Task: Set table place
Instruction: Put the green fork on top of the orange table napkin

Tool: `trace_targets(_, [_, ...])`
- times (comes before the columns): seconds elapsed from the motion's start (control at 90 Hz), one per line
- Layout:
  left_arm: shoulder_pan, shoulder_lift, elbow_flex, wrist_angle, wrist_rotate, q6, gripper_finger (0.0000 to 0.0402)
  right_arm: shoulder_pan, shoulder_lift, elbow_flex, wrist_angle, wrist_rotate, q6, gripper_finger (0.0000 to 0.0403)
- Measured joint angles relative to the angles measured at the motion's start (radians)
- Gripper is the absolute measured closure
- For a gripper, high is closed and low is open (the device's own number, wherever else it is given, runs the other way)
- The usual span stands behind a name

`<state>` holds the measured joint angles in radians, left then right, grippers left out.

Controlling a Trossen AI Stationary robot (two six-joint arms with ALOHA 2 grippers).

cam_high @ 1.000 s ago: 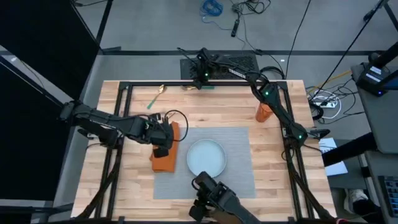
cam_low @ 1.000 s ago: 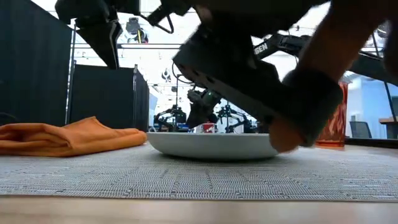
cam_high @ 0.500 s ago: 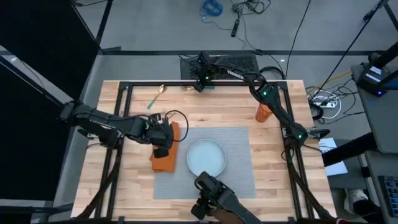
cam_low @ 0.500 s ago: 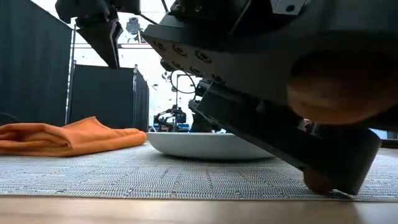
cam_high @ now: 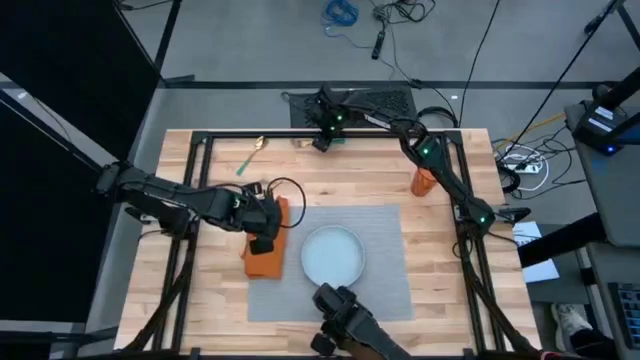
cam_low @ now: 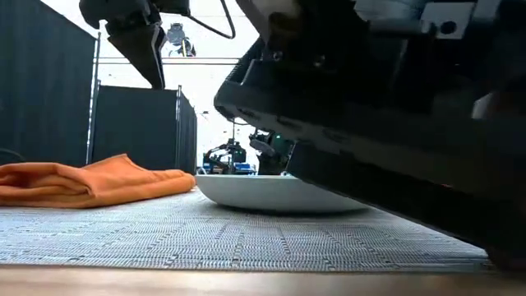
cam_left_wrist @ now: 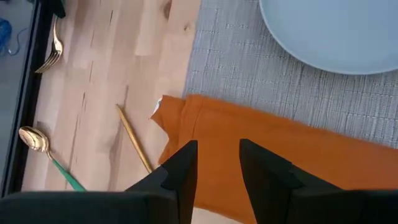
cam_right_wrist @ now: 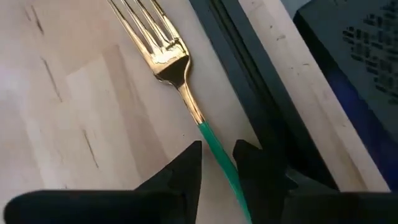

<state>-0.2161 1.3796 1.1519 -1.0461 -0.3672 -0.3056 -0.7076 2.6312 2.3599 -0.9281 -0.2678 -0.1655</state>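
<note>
right gripper [cam_right_wrist: 216, 163] at the table's [cam_high: 350, 185] far edge, fingers narrowly spread astride the fork's [cam_right_wrist: 163, 46] green handle, likely to lift it | left gripper [cam_left_wrist: 217, 168] spread above orange napkin [cam_left_wrist: 267, 146], which overlaps the placemat [cam_high: 385, 225] | plate [cam_high: 332, 253] centred on placemat

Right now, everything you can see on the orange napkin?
The orange napkin is soft cloth, loosely folded into a rumpled rectangle with thick creased edges. It lies flat, partly on the bare table and partly over the left edge of the grey placemat, left of the pale plate and clear of it. The left end effector hangs just above it, fingers slightly apart, not visibly gripping it. A thin gold stick lies on the wood beside it.
</note>
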Motion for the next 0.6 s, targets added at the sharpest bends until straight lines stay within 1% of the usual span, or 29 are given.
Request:
trace_targets(0.1, [0.0,0.0,0.0,0.0,0.001,0.002,0.0297,-0.003,0.0,0.0,-0.009,0.004,0.005,0.0339])
trace_targets(0.3, [0.0,0.0,0.0,0.001,0.003,0.004,0.0297,-0.007,-0.001,0.0,-0.04,-0.004,-0.018,0.0391])
trace_targets(0.6, [0.0,0.0,0.0,0.001,0.004,0.008,0.0297,-0.003,-0.005,-0.002,-0.054,-0.007,-0.063,0.0401])
